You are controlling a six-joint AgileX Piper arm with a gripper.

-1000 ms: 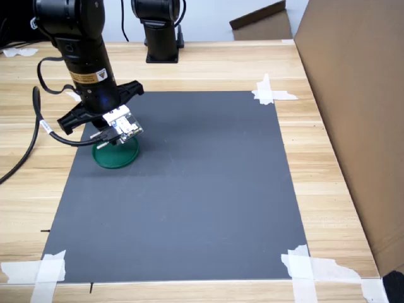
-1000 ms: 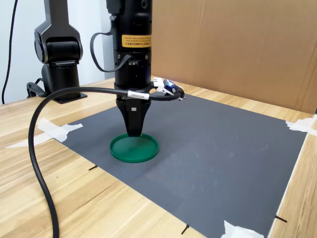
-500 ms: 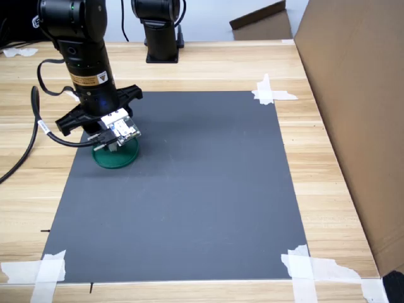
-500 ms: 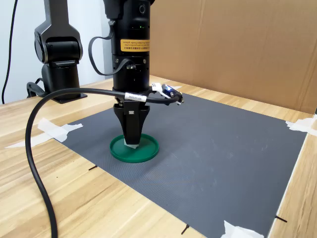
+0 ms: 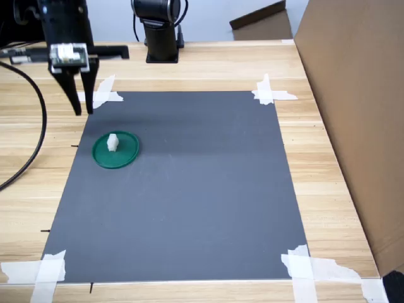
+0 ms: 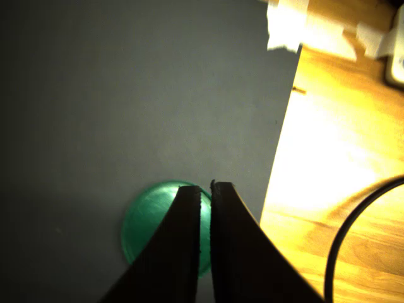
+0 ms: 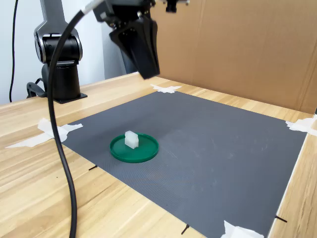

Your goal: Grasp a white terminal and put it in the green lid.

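White terminal [image 7: 131, 139] stands inside the green lid [image 7: 148, 151], just off centre, on the grey mat [image 7: 223, 158]. Placement looks done; judged next step: nothing beyond parking the arm clear. Behind and above, the gripper [image 5: 80, 108] hangs empty, well apart from the lid, jaws nearly together with a thin slit between. No legible writing or labels anywhere.

We see a black gripper [image 5: 80, 108] with two long, flat fingers [image 7: 144, 49] that narrow toward the tips. A small white block [image 5: 69, 53] sits on the black wrist above them. A thick black cable [image 7: 62, 148] hangs from the arm. The black cylindrical base [image 7: 58, 64] has rounded joints.
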